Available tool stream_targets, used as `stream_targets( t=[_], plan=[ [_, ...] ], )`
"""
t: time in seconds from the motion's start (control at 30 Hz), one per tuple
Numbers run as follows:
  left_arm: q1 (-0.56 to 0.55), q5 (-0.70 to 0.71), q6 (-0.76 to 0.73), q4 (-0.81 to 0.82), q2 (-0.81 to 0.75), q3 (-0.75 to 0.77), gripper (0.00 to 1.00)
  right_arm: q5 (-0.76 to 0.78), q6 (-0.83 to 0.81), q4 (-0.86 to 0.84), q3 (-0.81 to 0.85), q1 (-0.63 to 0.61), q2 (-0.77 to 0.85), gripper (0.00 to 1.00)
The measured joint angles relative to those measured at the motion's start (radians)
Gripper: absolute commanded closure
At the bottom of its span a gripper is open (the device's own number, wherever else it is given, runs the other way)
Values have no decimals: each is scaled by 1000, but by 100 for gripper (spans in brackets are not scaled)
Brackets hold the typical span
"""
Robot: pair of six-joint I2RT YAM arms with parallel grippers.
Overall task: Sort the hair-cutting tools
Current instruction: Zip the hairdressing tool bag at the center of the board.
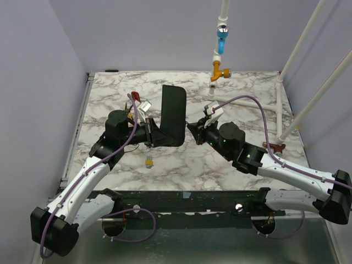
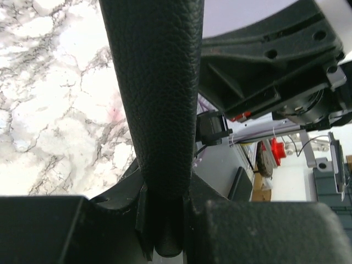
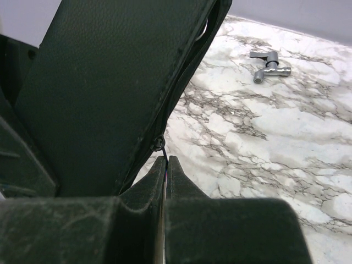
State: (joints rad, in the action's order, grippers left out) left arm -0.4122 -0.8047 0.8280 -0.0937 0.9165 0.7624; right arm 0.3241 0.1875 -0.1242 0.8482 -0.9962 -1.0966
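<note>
A black leather pouch [image 1: 174, 113] is held upright in the air over the middle of the marble table [image 1: 242, 99]. My left gripper [image 1: 152, 135] is shut on its lower left edge, and the pouch [image 2: 157, 82] rises between the two fingers [image 2: 165, 220]. From the right, my right gripper [image 1: 193, 128] is shut on a thin zipper pull cord [image 3: 163, 154] at the pouch's [image 3: 110, 93] corner, its tips [image 3: 166, 162] pressed together. The hair-cutting tools are hidden or out of view.
A red-handled tool [image 1: 133, 98] lies behind the left gripper. A small yellow object [image 1: 148, 161] sits in front of it. A red-brown piece [image 1: 275, 146] lies at the right. A grey metal fitting [image 3: 269, 63] rests on the marble. White pipes with a blue and orange valve [image 1: 221, 55] hang at the back.
</note>
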Motion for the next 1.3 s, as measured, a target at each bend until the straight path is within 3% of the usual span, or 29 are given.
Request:
stream_targets(
  t=[0.57, 1.07, 1.1, 1.17, 1.2, 1.3],
  plan=[
    [-63, -65, -74, -29, -50, -49, 100, 191, -76, -56, 56, 2, -16, 99],
    [-79, -67, -118, -21, -55, -80, 100, 239, -190, -59, 121, 2, -69, 99],
    [-79, -67, -121, -21, -57, -80, 100, 238, -192, -52, 126, 2, -69, 92],
    [-79, -61, -127, -24, -62, -81, 100, 236, -182, -22, 140, 2, -68, 60],
    [-79, -58, -130, -33, -70, -81, 100, 233, -168, -2, 150, 3, -67, 48],
    [-78, -24, -134, -70, -103, -81, 100, 220, -115, 55, 157, 16, -42, 27]
  ],
)
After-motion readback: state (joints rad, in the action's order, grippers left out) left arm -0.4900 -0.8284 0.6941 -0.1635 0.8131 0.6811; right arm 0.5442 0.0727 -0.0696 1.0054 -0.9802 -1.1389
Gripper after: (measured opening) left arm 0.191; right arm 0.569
